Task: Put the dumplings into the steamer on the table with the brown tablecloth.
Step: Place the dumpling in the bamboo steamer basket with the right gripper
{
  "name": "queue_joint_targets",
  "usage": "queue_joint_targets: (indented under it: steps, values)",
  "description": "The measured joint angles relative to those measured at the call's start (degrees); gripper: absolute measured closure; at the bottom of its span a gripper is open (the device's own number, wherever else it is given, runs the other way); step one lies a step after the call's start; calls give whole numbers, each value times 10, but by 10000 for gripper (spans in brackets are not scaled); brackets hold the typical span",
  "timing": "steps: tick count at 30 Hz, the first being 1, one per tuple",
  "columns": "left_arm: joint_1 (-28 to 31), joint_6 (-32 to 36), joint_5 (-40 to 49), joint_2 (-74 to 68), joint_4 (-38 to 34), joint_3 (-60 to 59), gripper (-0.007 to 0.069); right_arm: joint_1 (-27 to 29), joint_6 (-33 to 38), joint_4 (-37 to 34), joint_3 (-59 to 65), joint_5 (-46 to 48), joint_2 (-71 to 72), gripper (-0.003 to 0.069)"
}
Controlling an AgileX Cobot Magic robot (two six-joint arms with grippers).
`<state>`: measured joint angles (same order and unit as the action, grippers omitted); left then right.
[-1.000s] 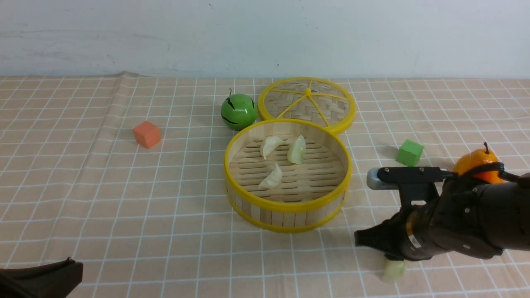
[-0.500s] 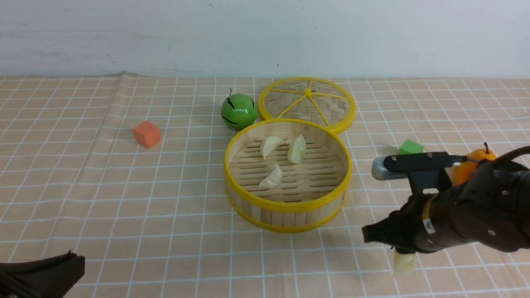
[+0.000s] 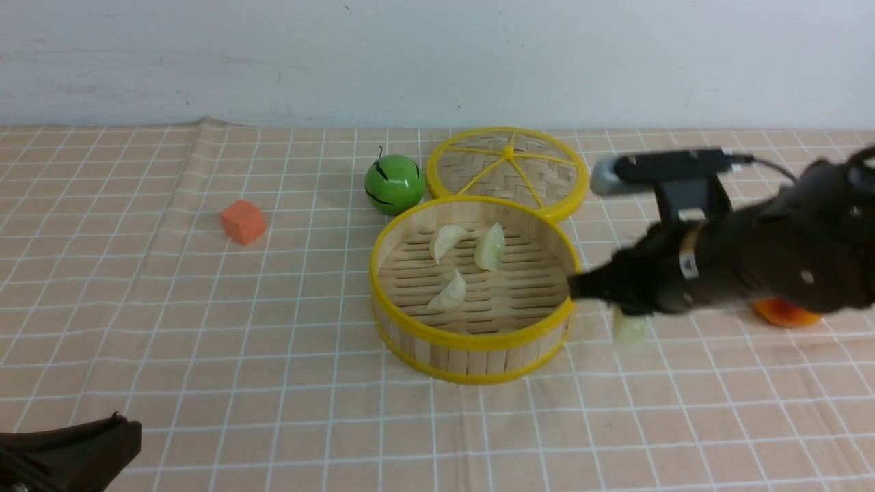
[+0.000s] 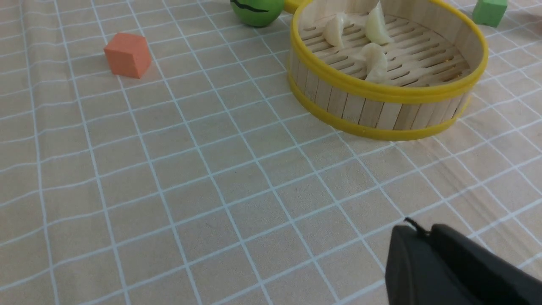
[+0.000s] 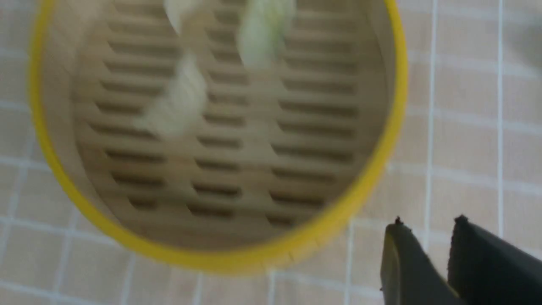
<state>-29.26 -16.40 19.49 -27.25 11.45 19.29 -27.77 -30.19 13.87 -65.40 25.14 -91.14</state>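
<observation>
The steamer (image 3: 475, 342) stands mid-table on the brown tablecloth (image 3: 205, 328). Three dumplings lie on its slats: two at the back (image 3: 446, 240) (image 3: 491, 247) and one nearer the front (image 3: 448, 292). My right gripper (image 3: 618, 311) hovers just outside the steamer's right rim, shut on a pale greenish dumpling (image 3: 630, 328) that hangs below its fingers. The right wrist view looks down, blurred, into the steamer (image 5: 51, 140), with the right gripper (image 5: 427, 226) beside the rim. My left gripper (image 4: 417, 231) is shut and empty, well above the cloth at the near left (image 3: 68, 451).
Behind the steamer, a woven lid (image 3: 507, 171) lies flat with a green ball-shaped fruit (image 3: 393, 184) to its left. An orange cube (image 3: 243, 221) sits to the left. An orange fruit (image 3: 786, 313) peeks from behind my right arm. A green cube (image 4: 490, 11) lies to the steamer's right.
My right gripper has lifted the greenish dumpling off the cloth near the front right and carried it up and back toward the steamer's right rim. The left arm has barely moved.
</observation>
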Motion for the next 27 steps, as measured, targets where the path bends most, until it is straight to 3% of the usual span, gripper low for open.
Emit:
queue_joint_targets:
  steps: [8,16,19,20,21,27]
  values:
    - [0,0,-4,0,0,0,567,0,45,-38,-175,-16,-162,519]
    - [0,0,-4,0,0,0,561,0,47,-61,-201,-12,-265,498]
    - [0,0,-4,0,0,0,558,0,47,-88,-204,-13,-264,361]
    - [0,0,-4,0,0,0,557,0,47,-89,-204,-13,-263,352]
    - [0,0,-4,0,0,0,557,0,47,-95,-205,-12,-255,288]
    - [0,0,-4,0,0,0,554,0,89,-91,-217,61,-169,165]
